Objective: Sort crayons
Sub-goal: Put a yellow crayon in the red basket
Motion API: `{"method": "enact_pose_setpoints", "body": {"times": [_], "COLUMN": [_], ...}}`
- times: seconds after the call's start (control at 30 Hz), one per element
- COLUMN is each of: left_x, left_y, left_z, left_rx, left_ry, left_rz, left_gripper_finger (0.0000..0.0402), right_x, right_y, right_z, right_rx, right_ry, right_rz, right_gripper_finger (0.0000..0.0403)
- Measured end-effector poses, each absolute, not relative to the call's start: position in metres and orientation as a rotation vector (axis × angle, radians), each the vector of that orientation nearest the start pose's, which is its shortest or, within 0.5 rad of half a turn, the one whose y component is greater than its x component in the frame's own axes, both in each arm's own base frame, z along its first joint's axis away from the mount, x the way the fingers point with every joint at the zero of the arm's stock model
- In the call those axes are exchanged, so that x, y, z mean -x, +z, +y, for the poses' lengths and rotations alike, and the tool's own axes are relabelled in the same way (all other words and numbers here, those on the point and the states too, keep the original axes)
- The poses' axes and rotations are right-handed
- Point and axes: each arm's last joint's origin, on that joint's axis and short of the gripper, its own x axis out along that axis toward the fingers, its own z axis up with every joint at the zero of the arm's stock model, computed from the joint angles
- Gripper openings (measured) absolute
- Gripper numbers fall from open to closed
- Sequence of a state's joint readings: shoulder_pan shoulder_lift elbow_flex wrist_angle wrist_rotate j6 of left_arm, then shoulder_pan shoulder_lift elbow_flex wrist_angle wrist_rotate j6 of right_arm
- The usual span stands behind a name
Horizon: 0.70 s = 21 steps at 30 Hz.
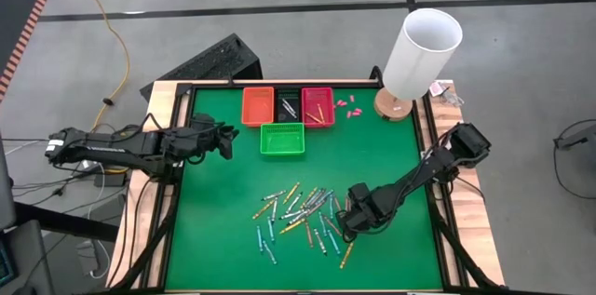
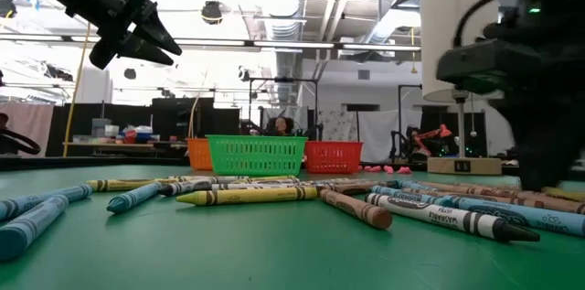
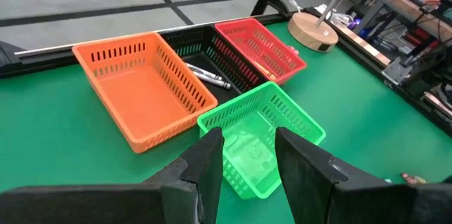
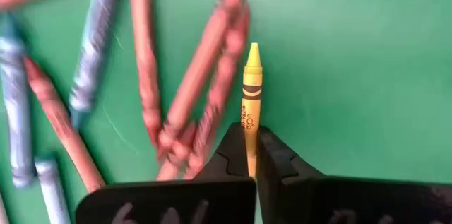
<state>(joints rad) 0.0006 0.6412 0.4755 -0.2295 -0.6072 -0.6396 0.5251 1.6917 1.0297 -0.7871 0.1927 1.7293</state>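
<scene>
A: Starting at the left of the table, the left gripper point(image 1: 226, 139) hangs in the air beside the green basket point(image 1: 282, 140), fingers apart with nothing between them. It's only waiting.

B: Behind that basket sit the orange basket point(image 1: 258, 106), the black basket point(image 1: 288, 104) and the red basket point(image 1: 318, 106) in a row. Some crayons already lie in the black and red ones.

A: Mid-table, the crayons point(image 1: 293, 209) lie scattered on the green mat point(image 1: 214, 230). Plenty unsorted, so I'd say it's early going.

B: And at the pile's right edge, the right gripper point(image 4: 250, 155) is down on the mat, fingers clamped on the back end of a yellow crayon point(image 4: 251, 97), tip pointing away.

A: That's a grip near one end, so the crayon could swing. I'd lift straight up, slowly, clear of the reddish crayons point(image 4: 205, 90) just beside it.

B: Agreed. Then keep it level on the carry, and only let go low over the matching basket.
</scene>
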Motion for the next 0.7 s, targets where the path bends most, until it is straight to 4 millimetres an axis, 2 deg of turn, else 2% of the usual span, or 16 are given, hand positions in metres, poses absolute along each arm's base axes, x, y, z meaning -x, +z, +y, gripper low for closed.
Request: {"method": "enact_pose_setpoints", "body": {"times": [0.17, 0.3, 0.53, 0.7], "left_x": [-0.145, -0.145, -0.145, -0.145], "left_y": [0.245, 0.245, 0.246, 0.246], "left_z": [0.016, 0.016, 0.016, 0.016], "left_rx": [0.492, 0.498, 0.514, 0.537], "left_ry": [0.671, 0.670, 0.669, 0.671], "left_rz": [0.189, 0.183, 0.171, 0.163], "left_gripper_finger": [0.0119, 0.0119, 0.0119, 0.0119], "right_x": [-0.264, -0.273, -0.292, -0.303], "right_y": [0.195, 0.223, 0.254, 0.265], "right_z": [0.121, 0.085, -0.020, -0.096], "right_rx": [-0.829, -0.712, -0.551, -0.553], "right_ry": [-0.895, -0.852, -0.772, -0.662], "right_rz": [1.146, 1.096, 0.924, 0.744], "right_gripper_finger": [0.0003, 0.0002, 0.0001, 0.0000]}}
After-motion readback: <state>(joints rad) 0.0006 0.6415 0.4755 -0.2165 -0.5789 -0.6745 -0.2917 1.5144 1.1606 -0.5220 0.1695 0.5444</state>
